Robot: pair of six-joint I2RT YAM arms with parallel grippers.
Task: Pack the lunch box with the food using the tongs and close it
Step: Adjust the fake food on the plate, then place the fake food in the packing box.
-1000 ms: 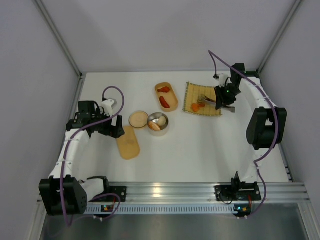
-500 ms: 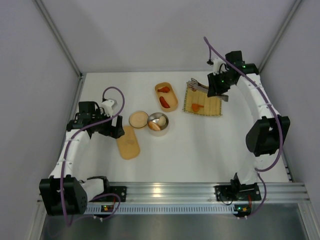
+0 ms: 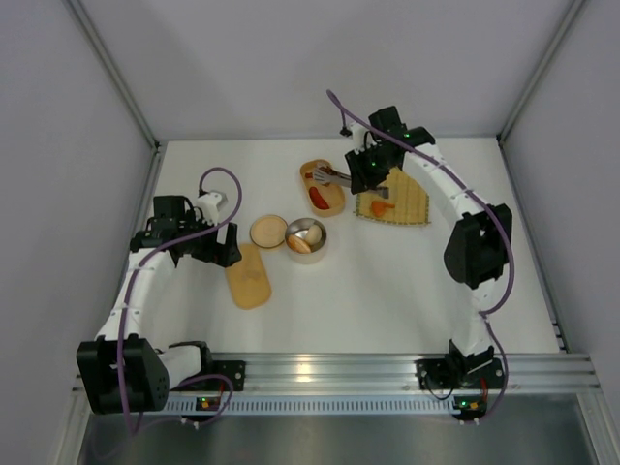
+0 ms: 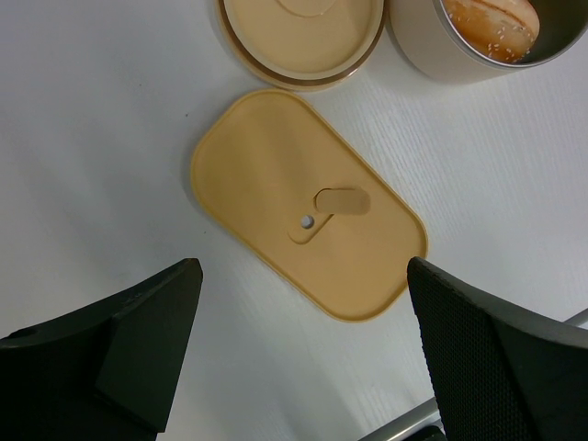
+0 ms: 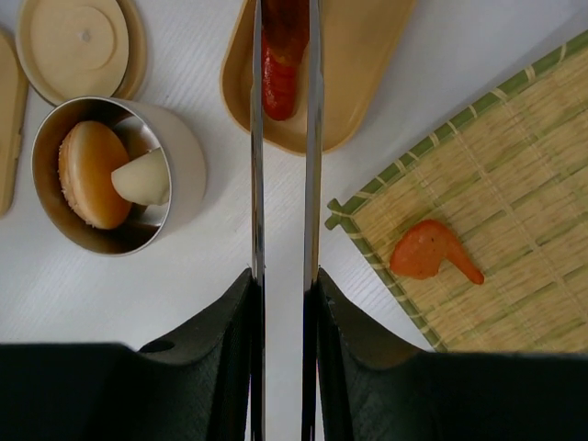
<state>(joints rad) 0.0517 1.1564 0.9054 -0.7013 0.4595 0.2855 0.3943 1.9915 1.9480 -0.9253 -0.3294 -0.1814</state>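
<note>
right pincer [image 5: 283, 285] clenched on tongs [image 5: 256, 138], tips flanking red sausage [image 5: 278, 69] in lunch box [image 5: 367, 55], left pincer [image 4: 303, 276] released

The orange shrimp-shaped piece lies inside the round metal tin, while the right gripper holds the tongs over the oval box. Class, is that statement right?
Not quite. The orange shrimp-shaped piece lies on the woven mat, not inside the round metal tin; the right wrist view shows this. The right gripper does hold the tongs over the oval box.

Slim silver tongs [image 5: 257, 138], tips over open tan lunch box [image 5: 367, 55], top centre. Red sausage piece [image 5: 278, 78] inside. Orange piece [image 5: 427, 253] right of centre.
</note>
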